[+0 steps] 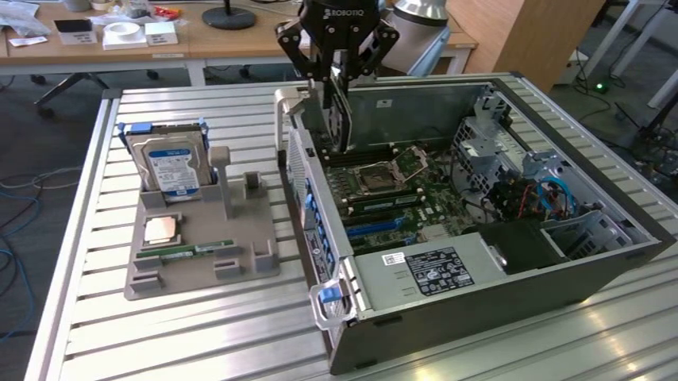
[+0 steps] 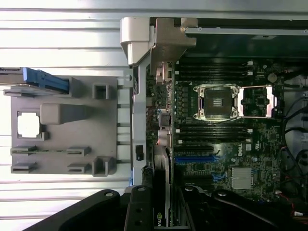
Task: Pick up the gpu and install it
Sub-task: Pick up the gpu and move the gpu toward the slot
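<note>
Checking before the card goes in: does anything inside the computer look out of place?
The processor socket lies open and looks empty, its cover flipped back. The graphics card hangs upright in the gripper.

The arm comes down from overhead, its tool (image 1: 341,78) pointing straight down. The black fingers (image 2: 138,211) are drawn partway in, clamping the gpu (image 1: 337,119) edge-on between them.

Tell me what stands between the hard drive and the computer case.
In the exterior view, two grey posts of the holder: a tall post beside the hard drive, a shorter post nearer the computer case.
</note>
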You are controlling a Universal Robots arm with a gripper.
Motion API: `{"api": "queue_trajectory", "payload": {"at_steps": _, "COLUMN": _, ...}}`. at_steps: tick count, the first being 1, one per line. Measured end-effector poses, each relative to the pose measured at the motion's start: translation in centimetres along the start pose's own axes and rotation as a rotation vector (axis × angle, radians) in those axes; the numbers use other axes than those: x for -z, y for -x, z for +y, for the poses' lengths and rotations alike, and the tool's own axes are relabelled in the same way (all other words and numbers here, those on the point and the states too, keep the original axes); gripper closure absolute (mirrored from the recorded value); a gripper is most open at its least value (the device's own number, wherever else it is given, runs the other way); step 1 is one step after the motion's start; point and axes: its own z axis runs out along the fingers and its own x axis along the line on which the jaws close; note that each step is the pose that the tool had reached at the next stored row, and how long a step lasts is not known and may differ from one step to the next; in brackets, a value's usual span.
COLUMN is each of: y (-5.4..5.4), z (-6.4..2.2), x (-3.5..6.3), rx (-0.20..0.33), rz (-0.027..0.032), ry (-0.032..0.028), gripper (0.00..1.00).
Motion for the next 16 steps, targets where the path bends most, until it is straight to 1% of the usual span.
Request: {"api": "queue_trajectory", "payload": {"at_steps": 16, "y": 3.0, "z": 0.09, "x": -0.08, "rx": 0.000, "rz": 0.0000, "ry": 0.0000, "gripper": 0.74}}
